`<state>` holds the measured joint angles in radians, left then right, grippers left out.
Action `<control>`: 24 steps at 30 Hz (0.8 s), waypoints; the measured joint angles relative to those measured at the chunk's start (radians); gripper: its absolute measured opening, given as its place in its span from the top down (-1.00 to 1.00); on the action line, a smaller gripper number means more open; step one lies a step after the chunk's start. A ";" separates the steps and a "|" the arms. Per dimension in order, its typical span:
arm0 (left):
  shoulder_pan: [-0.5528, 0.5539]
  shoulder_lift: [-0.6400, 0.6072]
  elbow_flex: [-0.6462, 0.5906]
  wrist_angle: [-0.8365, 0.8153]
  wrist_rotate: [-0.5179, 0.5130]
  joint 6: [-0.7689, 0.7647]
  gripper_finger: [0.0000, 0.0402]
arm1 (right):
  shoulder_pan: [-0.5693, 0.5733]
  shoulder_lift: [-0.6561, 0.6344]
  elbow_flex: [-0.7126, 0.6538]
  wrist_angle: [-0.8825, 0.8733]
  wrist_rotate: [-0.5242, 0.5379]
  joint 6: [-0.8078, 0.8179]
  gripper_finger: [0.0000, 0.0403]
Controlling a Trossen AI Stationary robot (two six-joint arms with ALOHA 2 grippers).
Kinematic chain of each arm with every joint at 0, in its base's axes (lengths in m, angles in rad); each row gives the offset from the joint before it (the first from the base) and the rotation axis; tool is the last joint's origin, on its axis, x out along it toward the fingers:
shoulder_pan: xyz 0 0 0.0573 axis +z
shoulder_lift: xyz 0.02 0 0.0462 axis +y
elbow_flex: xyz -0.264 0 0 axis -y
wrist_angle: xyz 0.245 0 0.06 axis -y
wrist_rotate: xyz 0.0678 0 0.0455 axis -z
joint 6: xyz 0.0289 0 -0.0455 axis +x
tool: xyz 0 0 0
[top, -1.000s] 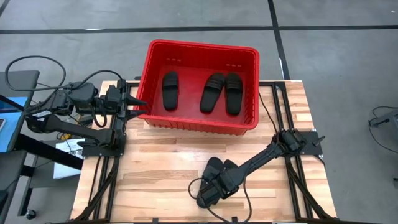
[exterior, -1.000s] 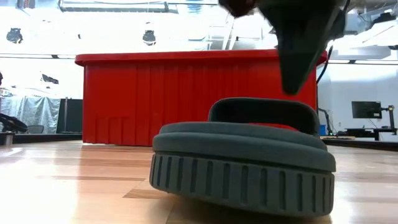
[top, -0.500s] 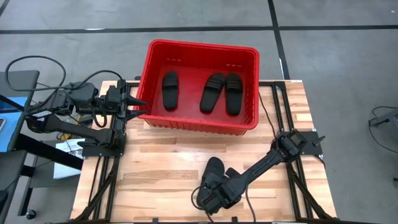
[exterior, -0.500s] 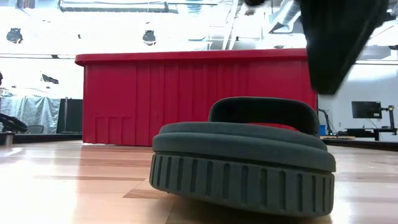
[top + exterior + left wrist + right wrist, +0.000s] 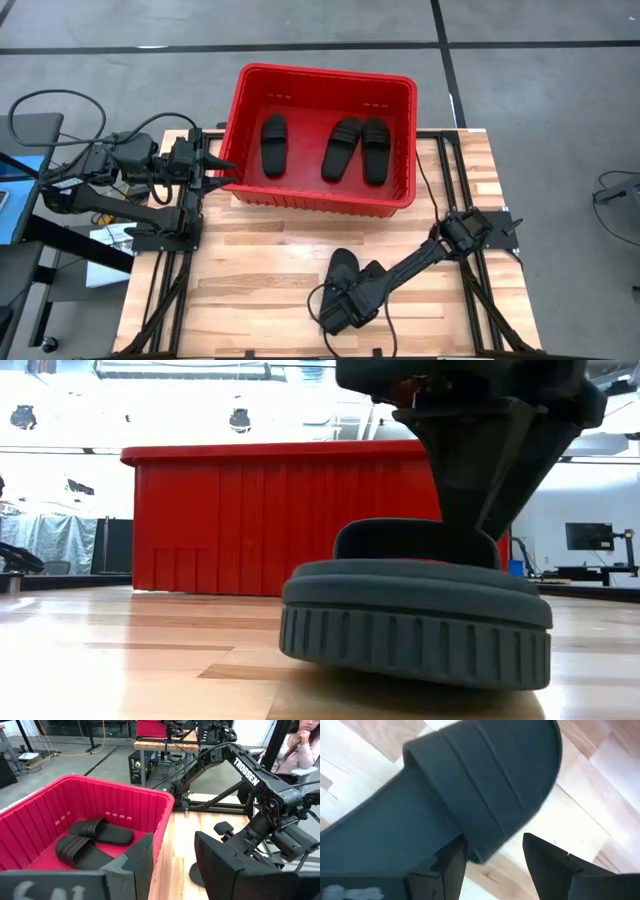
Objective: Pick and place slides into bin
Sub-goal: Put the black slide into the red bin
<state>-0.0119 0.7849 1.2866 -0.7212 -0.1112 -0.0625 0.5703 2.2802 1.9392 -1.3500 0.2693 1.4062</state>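
One black slide (image 5: 343, 266) (image 5: 415, 620) lies sole-down on the wooden table, near its front edge. My right gripper (image 5: 345, 295) (image 5: 495, 852) is low over it and open, its fingers on either side of the strap's side edge. Three more slides (image 5: 273, 143) (image 5: 342, 148) (image 5: 375, 150) lie flat on the floor of the red bin (image 5: 318, 72) at the table's far side. My left gripper (image 5: 222, 167) (image 5: 172, 850) waits open with its fingertips over the bin's left wall. My right gripper comes down from above at the side edge of the slide's ribbed strap (image 5: 487, 845). One finger (image 5: 452, 865) stands over the footbed by the strap, and the other finger (image 5: 545, 862) stands outside it over the wood. The slide rests flat on its sole. Which finger touches the strap cannot be told.
Bare wood lies between the bin and the slide. Black frame rails run along both table sides (image 5: 180, 260) (image 5: 480, 290). A seated person (image 5: 305, 740) shows beyond the table in the left wrist view.
My right gripper has opened and come down onto the slide's strap. The slide has slid a little toward the table's right, still flat on its sole.
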 joint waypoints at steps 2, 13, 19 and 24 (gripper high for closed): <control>0.000 0.000 0.000 0.000 0.000 -0.002 0.34 | -0.007 0.014 0.001 0.011 0.004 -0.007 0.11; 0.000 0.000 0.000 -0.007 0.001 -0.008 0.34 | -0.034 0.049 0.003 0.004 0.057 0.027 0.66; 0.000 0.000 0.000 -0.007 0.001 -0.009 0.34 | -0.035 0.044 0.001 -0.011 0.056 0.068 0.97; 0.000 0.000 0.000 -0.007 0.000 -0.009 0.34 | -0.029 0.041 0.002 -0.013 0.053 0.082 0.98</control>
<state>-0.0116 0.7849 1.2869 -0.7282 -0.1108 -0.0711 0.5417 2.3215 1.9409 -1.3629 0.3225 1.4883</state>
